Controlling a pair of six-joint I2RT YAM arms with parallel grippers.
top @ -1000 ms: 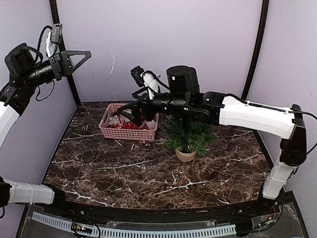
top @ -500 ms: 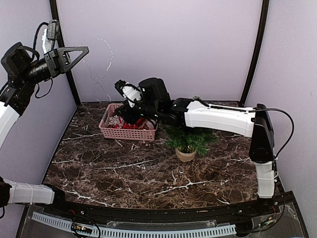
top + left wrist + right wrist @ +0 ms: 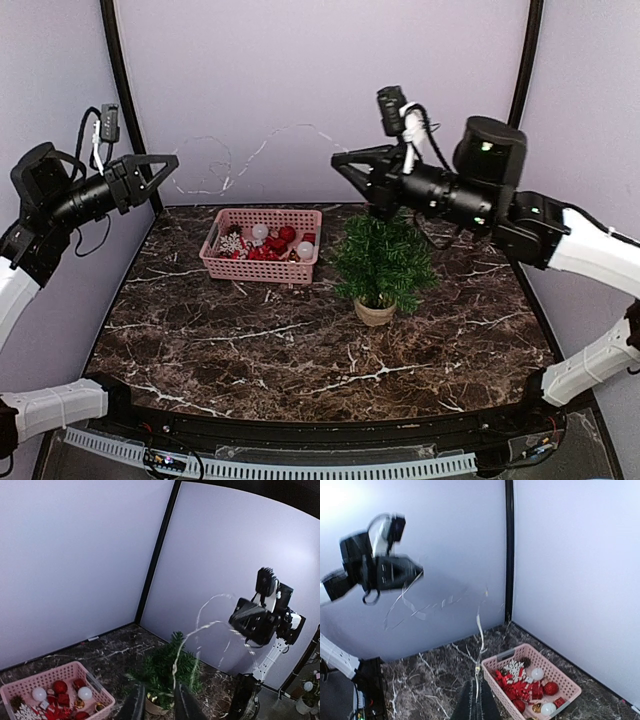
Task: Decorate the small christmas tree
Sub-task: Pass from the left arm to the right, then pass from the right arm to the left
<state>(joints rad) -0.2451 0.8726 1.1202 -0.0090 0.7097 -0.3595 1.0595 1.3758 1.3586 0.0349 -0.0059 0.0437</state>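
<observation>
Toward the right of centre on the dark, white-veined marble table point(image 3: 250, 340) stands the small christmas tree point(image 3: 383, 262), upright, its bushy green needle branches spreading over a small round tan pot point(image 3: 375, 313). Just to its left and slightly further back, not touching, sits a pink plastic basket point(image 3: 262, 267) with slotted walls. It holds glossy red baubles point(image 3: 285, 235), two white balls point(image 3: 260, 232) and a white snowflake point(image 3: 232, 243).

Above and just in front of the treetop hangs the right claw point(image 3: 340, 162). Its fingers are pressed together on a thin silvery wire strand point(image 3: 262, 148), which the right wrist view shows rising from the pinched tips. The strand arcs loosely through the air high over the basket to the left claw point(image 3: 168, 163), which is raised at the table's far left edge. In the left wrist view this claw's fingers point(image 3: 182, 705) stand narrowly apart and the strand rises from the gap. Whether they bite on it cannot be told.

Plain lilac walls meet black corner posts point(image 3: 125, 110) behind.
</observation>
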